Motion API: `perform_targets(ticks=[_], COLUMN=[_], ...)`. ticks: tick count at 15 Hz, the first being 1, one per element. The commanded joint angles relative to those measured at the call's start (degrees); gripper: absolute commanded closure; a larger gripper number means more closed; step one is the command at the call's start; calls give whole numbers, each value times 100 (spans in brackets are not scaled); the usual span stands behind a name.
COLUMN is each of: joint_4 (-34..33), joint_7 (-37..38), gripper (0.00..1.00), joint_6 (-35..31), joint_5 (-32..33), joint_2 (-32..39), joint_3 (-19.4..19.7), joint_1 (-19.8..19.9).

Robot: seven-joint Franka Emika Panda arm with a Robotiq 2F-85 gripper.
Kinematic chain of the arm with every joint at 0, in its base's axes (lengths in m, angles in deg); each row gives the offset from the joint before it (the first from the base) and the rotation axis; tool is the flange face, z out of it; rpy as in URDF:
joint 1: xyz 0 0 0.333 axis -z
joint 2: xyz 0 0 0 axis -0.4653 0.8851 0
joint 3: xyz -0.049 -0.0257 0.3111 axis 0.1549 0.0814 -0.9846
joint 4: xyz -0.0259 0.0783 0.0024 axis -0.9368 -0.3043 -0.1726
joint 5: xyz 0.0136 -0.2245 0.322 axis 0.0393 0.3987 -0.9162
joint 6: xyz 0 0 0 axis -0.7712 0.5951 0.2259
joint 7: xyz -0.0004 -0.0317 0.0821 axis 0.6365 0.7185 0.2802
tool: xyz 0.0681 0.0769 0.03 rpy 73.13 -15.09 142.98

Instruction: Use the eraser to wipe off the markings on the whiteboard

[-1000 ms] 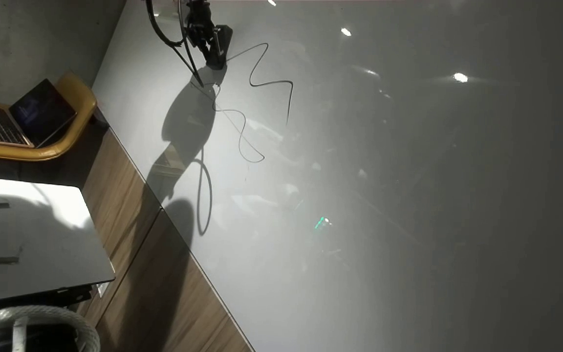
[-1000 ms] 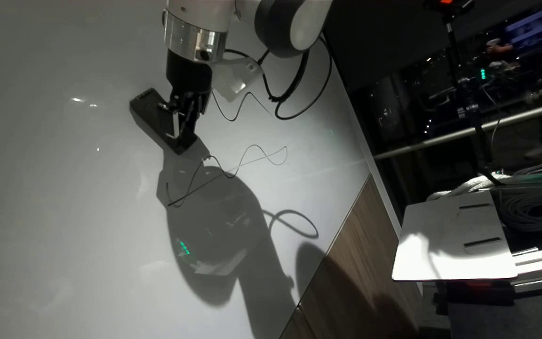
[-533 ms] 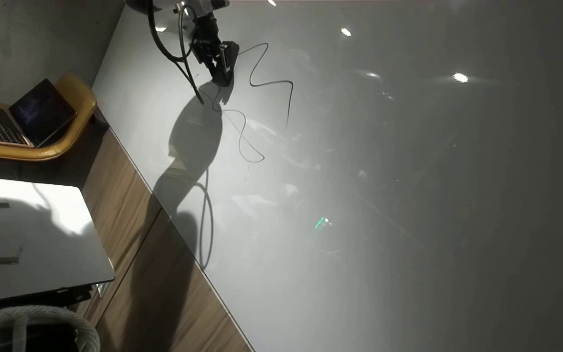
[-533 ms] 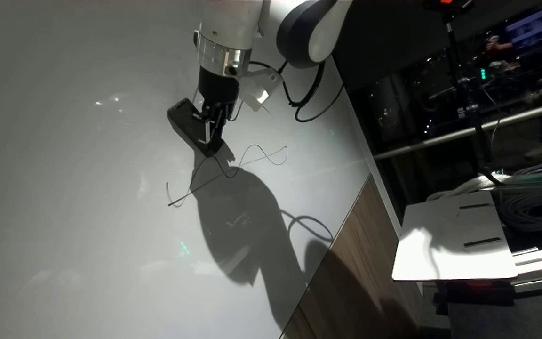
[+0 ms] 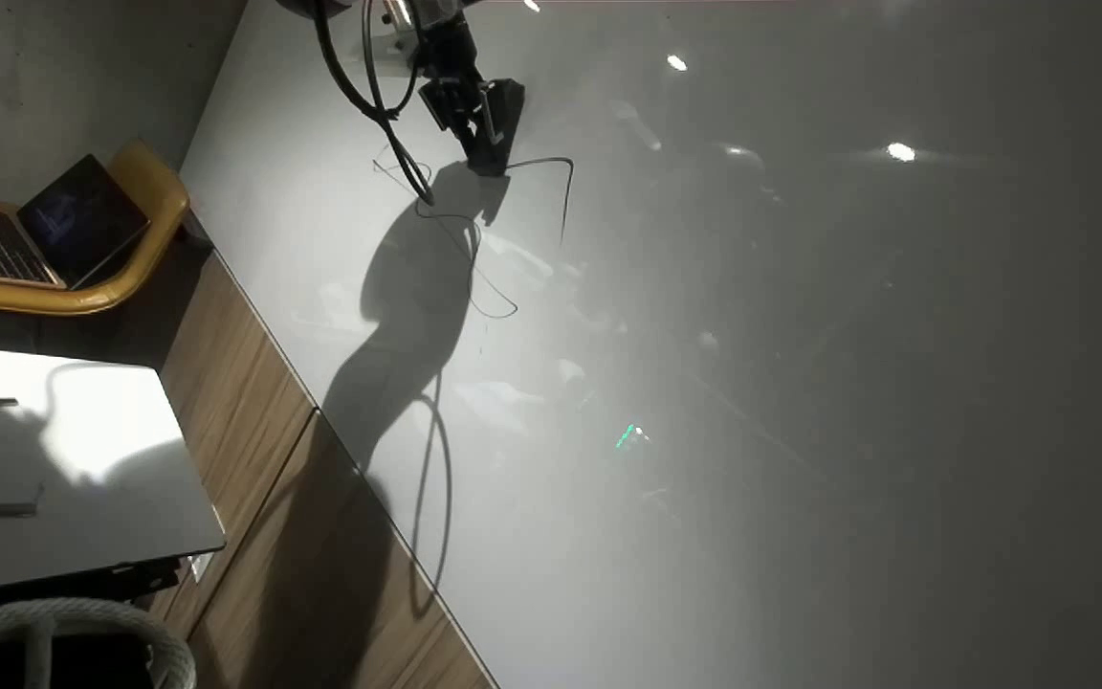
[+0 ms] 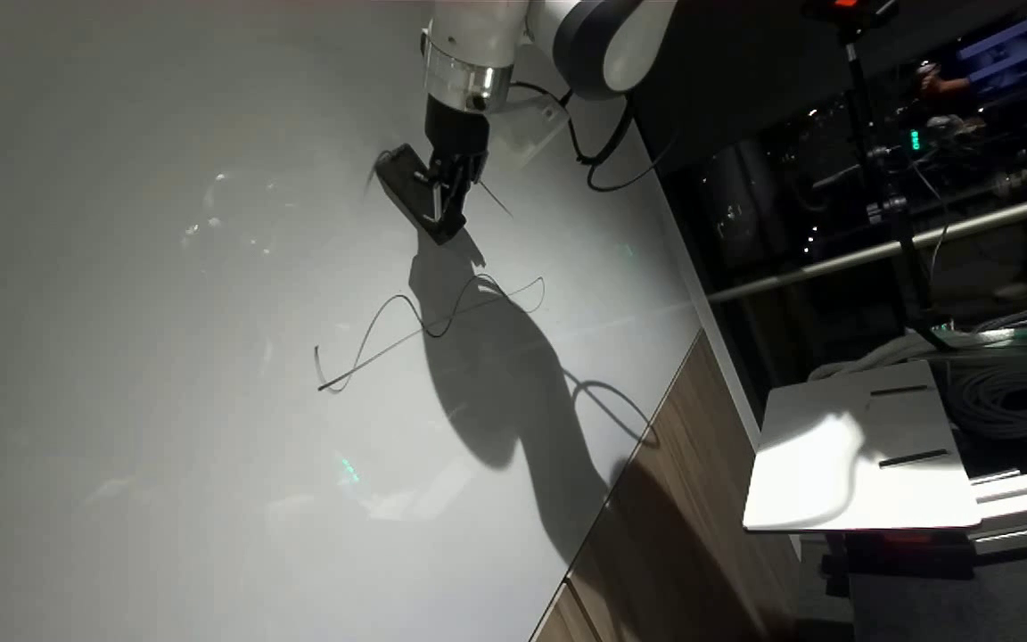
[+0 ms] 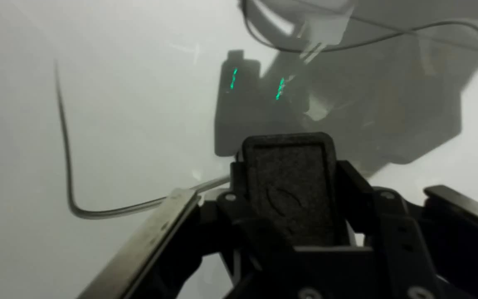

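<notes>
Two fingers [image 7: 353, 199] of my gripper [image 7: 291, 176] clamp the eraser [image 7: 291, 189] by opposite sides at the whiteboard [image 5: 800, 383], presumably to keep its wiping face free for the markings [image 6: 431, 333], one stroke [image 7: 93, 214] of which runs in behind the grip.

My arm [image 6: 478, 28] extends in from the top edge in both exterior views, a white-and-black joint [image 6: 603, 46] just beside the wrist [image 6: 464, 82]. The wrist points down, slanting slightly toward frame left in an exterior view. My gripper [image 7: 291, 182] enters the wrist view from the bottom: jaws clamped in a grip, standing apart. Fingers [image 7: 355, 199] bear in from both sides, silver bars [image 7: 143, 245] flaring outboard. Black on black there, so I can't tell how evenly I press.
</notes>
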Motion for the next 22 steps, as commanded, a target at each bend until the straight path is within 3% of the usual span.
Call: perform_targets(ticks=[1, 5, 8, 13, 17, 22], joint_4=[-451, -669, -1140, -1450, -1557, -1729], joint_7=[-23, -343, -814, -1053, -989, -932], gripper=[70, 70, 70, 70, 70, 70], joint_6=[-132, -176, -89, 647, 1274, 1603], joint_5=[41, -193, -613, -1140, -1143, -1050], joint_2=[25, 23, 399, 712, 737, 960], joint_3=[425, 832, 1016, 647, 570, 270], joint_1=[379, 492, 413, 78, -402, -951])
